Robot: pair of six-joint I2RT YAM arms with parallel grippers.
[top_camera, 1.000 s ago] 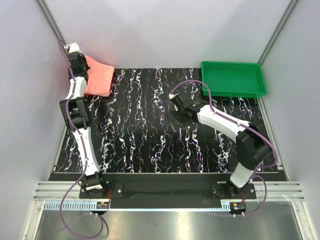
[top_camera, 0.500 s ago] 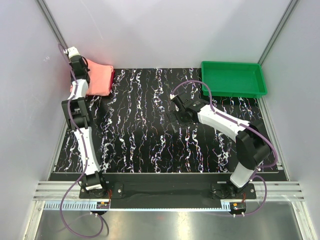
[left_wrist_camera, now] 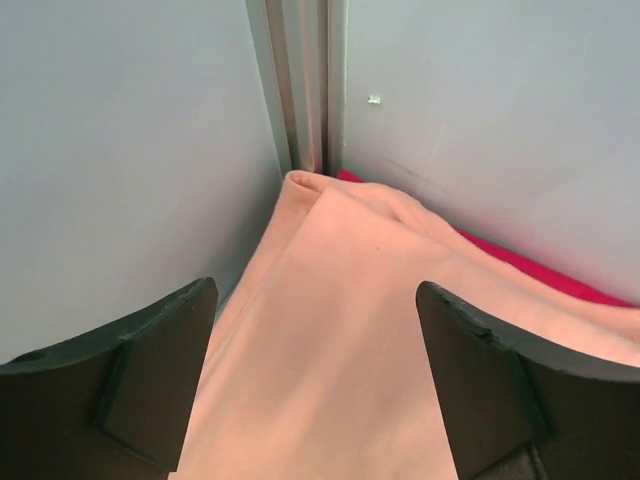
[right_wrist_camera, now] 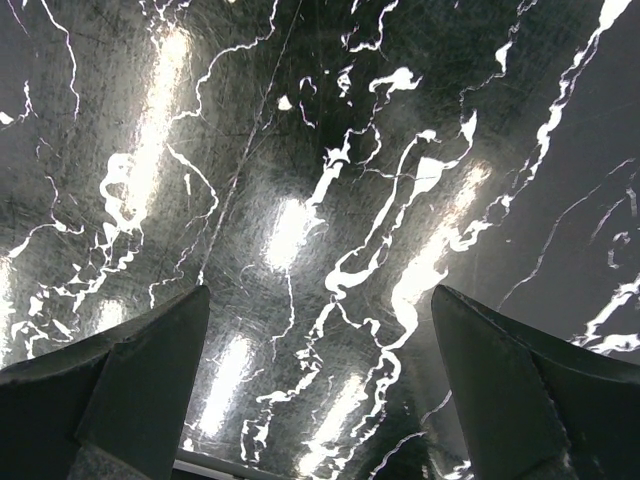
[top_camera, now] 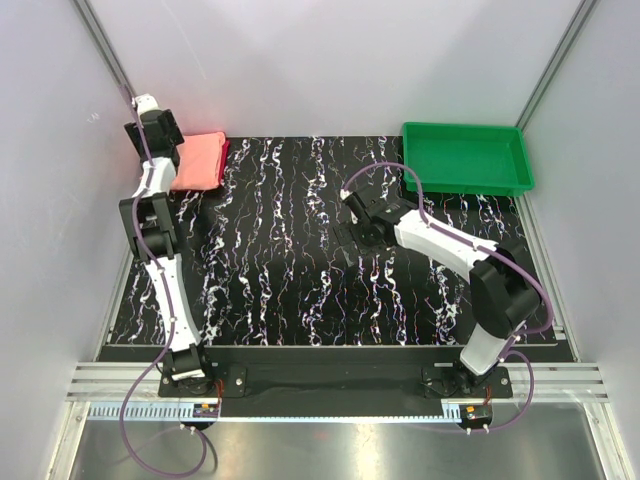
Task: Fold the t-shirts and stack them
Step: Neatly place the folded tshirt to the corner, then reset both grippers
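The salmon-pink t-shirt (top_camera: 198,162) lies folded in the far left corner of the table. In the left wrist view this salmon-pink t-shirt (left_wrist_camera: 330,340) lies on top of the magenta-red t-shirt (left_wrist_camera: 545,268), of which only a thin edge shows along the wall. My left gripper (top_camera: 156,130) hangs over the stack's left end. Seen from the wrist, the left gripper (left_wrist_camera: 315,290) is open with nothing between its fingers. My right gripper (top_camera: 362,220) hovers low over the middle of the table; in its wrist view the right gripper (right_wrist_camera: 320,292) is open and empty above bare marbled surface.
A green plastic tray (top_camera: 468,157) stands at the far right corner. The enclosure walls and a metal corner post (left_wrist_camera: 300,90) close in right behind the shirts. The black marbled tabletop (top_camera: 290,270) stretches between the two arms.
My left gripper has opened and let go of the salmon-pink shirt, which has settled flat into the corner. The gripper has drawn back to the left. The right arm has hardly moved.
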